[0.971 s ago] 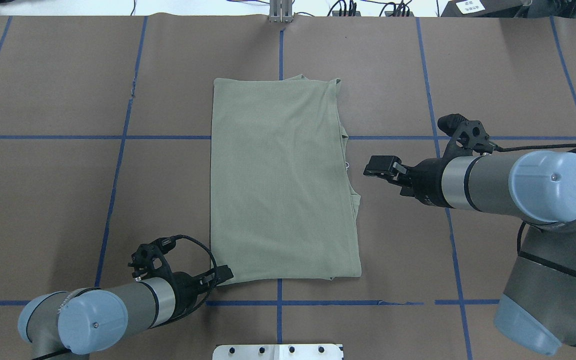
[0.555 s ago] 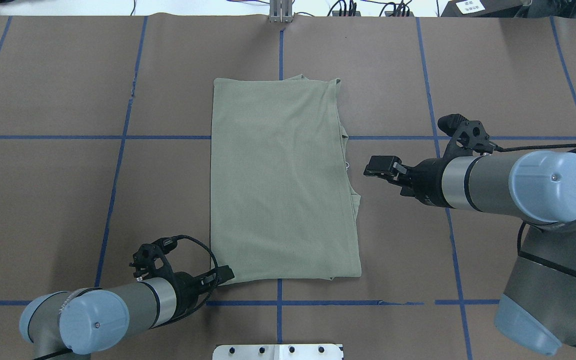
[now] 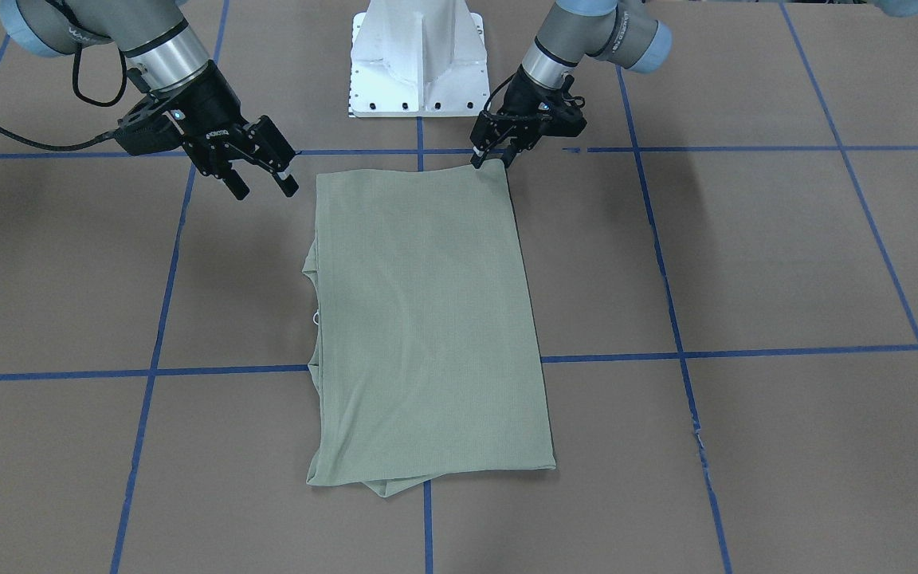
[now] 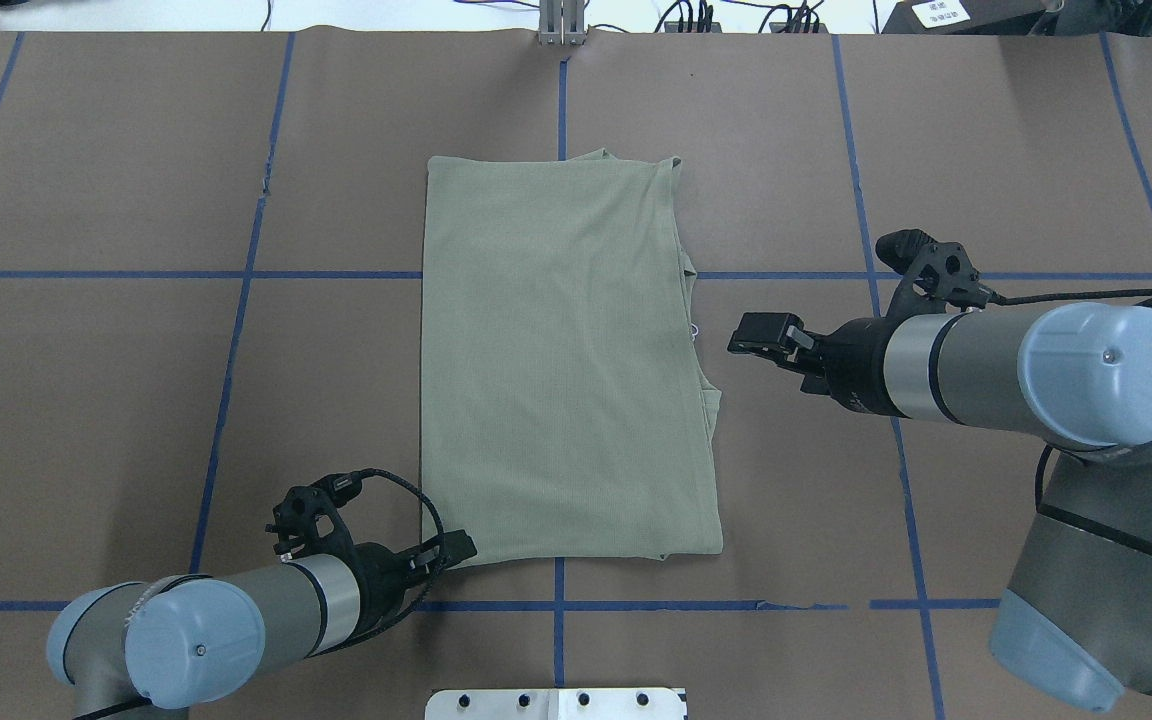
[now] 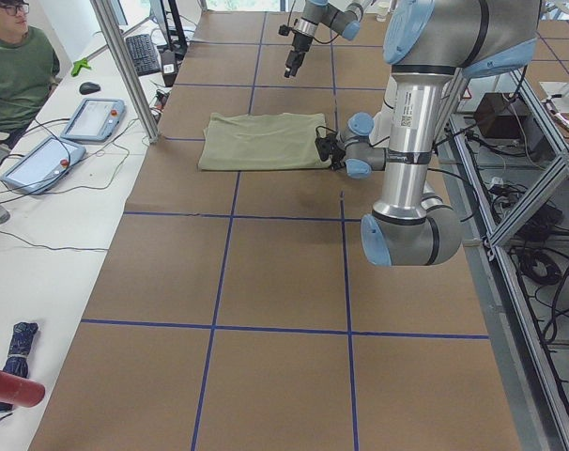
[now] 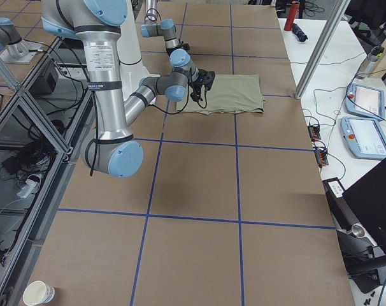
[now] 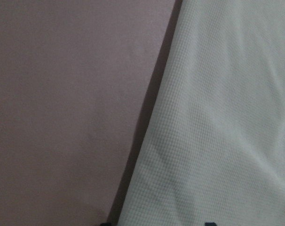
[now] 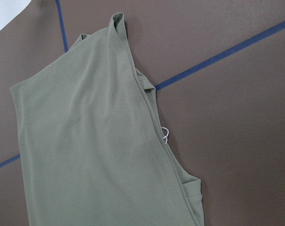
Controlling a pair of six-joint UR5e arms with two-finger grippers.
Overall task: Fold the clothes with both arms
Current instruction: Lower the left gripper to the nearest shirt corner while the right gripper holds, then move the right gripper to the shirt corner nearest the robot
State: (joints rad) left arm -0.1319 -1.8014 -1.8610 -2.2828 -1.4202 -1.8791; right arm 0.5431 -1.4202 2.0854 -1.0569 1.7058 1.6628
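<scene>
The clothes are one sage-green shirt (image 4: 566, 360) lying folded into a tall flat rectangle at the table's middle, also seen as shirt (image 3: 427, 319) and shirt (image 8: 86, 155). A white loop (image 8: 165, 134) peeks out at its right edge. My left gripper (image 4: 456, 548) is low at the shirt's near-left corner. In the front view the left gripper (image 3: 492, 158) is open, with its fingers on either side of that corner. The left wrist view is filled by the shirt's edge (image 7: 217, 117). My right gripper (image 3: 264, 185) hangs open and empty, off the shirt's right edge.
Brown paper with blue tape lines (image 4: 236, 275) covers the table. The white base pedestal (image 3: 419, 56) stands at the near edge. A person (image 5: 17, 66) sits by tablets (image 5: 92, 117) beyond the far edge. A paper cup (image 6: 40, 293) stands on the table.
My left gripper has crept a little forward and right, onto the shirt's near-left corner. The right arm and the shirt have stayed put.
</scene>
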